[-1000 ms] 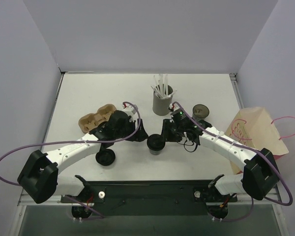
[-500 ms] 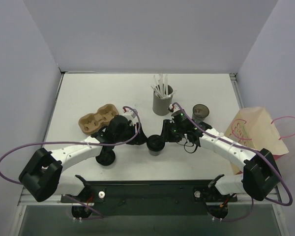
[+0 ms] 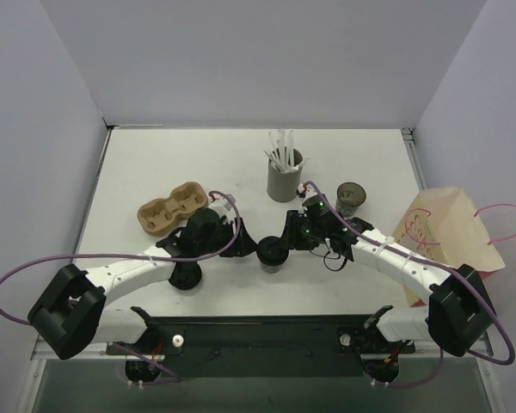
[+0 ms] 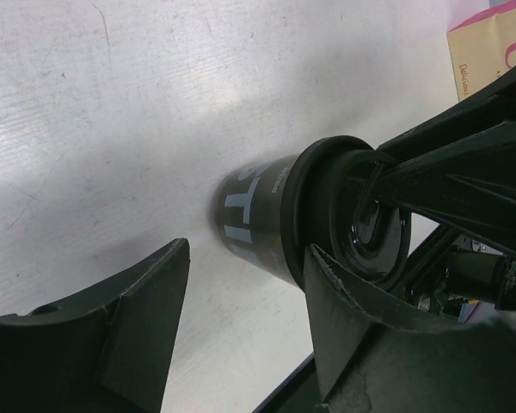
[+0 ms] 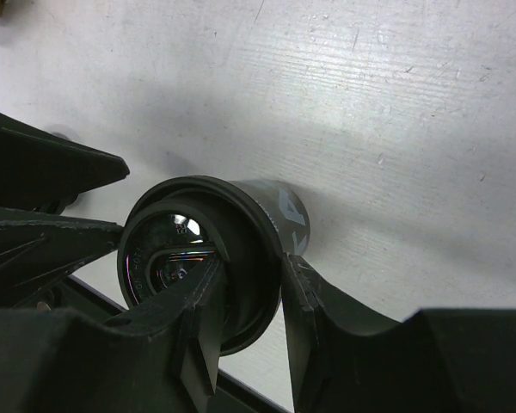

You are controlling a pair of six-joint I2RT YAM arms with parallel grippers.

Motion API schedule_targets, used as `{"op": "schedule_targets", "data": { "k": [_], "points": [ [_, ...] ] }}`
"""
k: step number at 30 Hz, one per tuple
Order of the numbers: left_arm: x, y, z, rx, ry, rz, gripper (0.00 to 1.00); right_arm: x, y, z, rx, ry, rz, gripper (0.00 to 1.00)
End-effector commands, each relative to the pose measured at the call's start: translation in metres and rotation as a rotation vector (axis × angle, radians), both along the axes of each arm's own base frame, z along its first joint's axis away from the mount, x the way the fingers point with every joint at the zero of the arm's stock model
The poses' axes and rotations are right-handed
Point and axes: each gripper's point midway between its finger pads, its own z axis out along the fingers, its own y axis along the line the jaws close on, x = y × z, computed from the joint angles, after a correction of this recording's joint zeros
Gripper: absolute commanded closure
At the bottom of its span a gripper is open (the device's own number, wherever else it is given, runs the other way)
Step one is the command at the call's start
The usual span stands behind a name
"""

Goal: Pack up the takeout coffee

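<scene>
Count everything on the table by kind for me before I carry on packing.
Dark cups: 2 (takeout coffee, second cup)
Black lid: 1
Cardboard cup carrier: 1
Grey straw holder, with white straws: 1
Paper bag: 1
Total: 6

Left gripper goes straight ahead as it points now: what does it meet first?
Likely the takeout coffee, just ahead of the open left gripper, its rim pinched by the right gripper; exact depth is unclear.
</scene>
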Motion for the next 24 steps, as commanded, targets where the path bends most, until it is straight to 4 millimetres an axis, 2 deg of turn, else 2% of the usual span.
{"op": "schedule_targets", "data": {
  "k": [1, 3, 5, 9, 15, 18, 24],
  "points": [
    [-0.001, 0.003, 0.028, 0.002, -0.028, 0.012, 0.32, -0.015, -0.016, -0.019, -0.075, 0.051, 0.003, 0.7],
    [0.004, 0.003, 0.047, -0.017, -0.076, 0.025, 0.29, -0.014, -0.013, -0.015, -0.067, 0.043, 0.016, 0.7],
    [0.007, 0.002, 0.057, -0.02, -0.114, 0.014, 0.26, -0.014, -0.011, -0.013, -0.065, 0.039, 0.027, 0.69],
    [0.006, -0.002, 0.054, 0.014, -0.096, -0.029, 0.25, -0.012, -0.009, -0.008, -0.058, 0.027, 0.043, 0.7],
    [-0.005, -0.017, 0.036, 0.01, -0.037, -0.097, 0.25, -0.011, -0.007, -0.005, -0.052, 0.017, 0.037, 0.7],
    [-0.006, -0.024, 0.036, -0.013, -0.044, -0.106, 0.27, -0.011, -0.008, -0.005, -0.045, 0.013, 0.022, 0.7],
    [-0.009, -0.026, 0.029, -0.033, -0.032, -0.106, 0.28, -0.012, -0.007, -0.005, -0.035, 0.006, 0.005, 0.7]
  ]
}}
